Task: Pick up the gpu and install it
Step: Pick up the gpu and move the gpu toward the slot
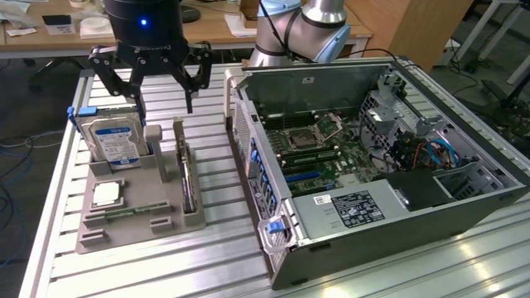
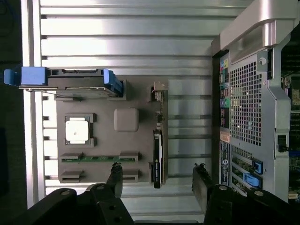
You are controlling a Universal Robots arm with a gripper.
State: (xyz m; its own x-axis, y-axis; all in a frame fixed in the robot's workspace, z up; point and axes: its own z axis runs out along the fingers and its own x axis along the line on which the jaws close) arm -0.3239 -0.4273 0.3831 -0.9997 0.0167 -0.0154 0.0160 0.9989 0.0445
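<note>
Your black two-finger gripper hangs pointing straight down, jaws spread wide, and your silver-grey jointed arm sits bent behind it in the exterior view.

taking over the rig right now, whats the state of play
Pincer: open, empty, hanging above the grey holder.
Gpu: standing on edge in its slot on the holder, untouched.
Computer case: side open, beside the holder.
Done: nothing yet.
Left: picking up the gpu and installing it.
</note>
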